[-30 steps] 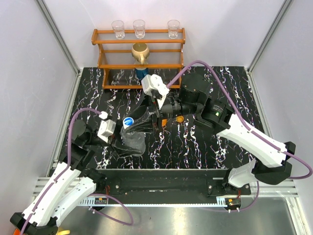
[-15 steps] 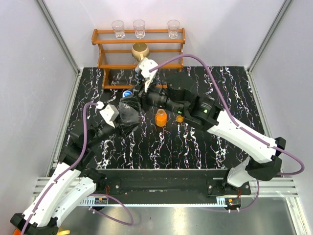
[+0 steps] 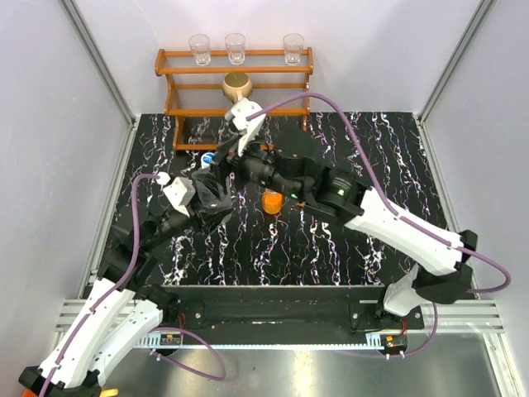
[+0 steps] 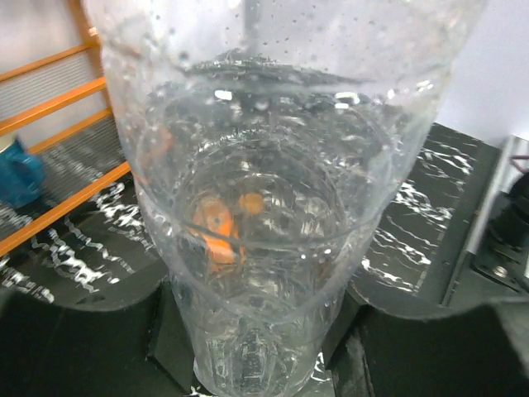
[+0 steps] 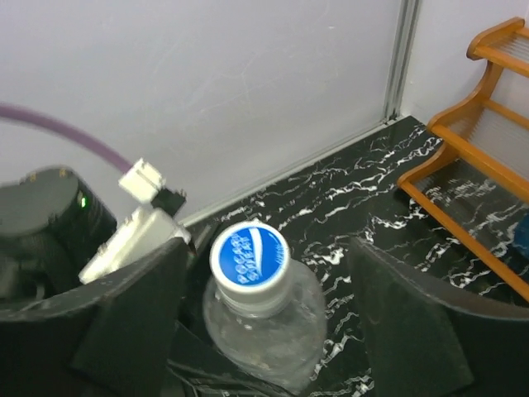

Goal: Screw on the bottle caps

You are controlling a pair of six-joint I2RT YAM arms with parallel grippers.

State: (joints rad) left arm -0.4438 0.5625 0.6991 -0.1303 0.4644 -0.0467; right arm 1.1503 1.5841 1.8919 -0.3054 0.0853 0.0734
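A clear bottle (image 3: pixel 208 192) leans over the black marble table, with my left gripper (image 3: pixel 201 205) shut on its lower body. In the left wrist view the bottle (image 4: pixel 264 190) fills the frame, and the left gripper (image 4: pixel 256 335) clamps it between dark pads. A white cap with a blue top (image 5: pixel 249 255) sits on the bottle's neck (image 5: pixel 263 327). My right gripper (image 5: pixel 266 248) stands open around it, its fingers (image 5: pixel 136 318) apart from the cap on both sides. A small orange bottle (image 3: pixel 271 201) stands upright to the right. The orange cap shows through the clear bottle.
A wooden rack (image 3: pixel 235 93) at the back holds three clear glasses (image 3: pixel 235 47) and a gold pot (image 3: pixel 237 84). Grey walls close in left, right and behind. The right arm (image 3: pixel 364 211) stretches across the table's middle.
Both arms carried the clear bottle back and left toward the rack. The right gripper, shut on the cap before, has opened. The orange bottle now shows beside the arm.
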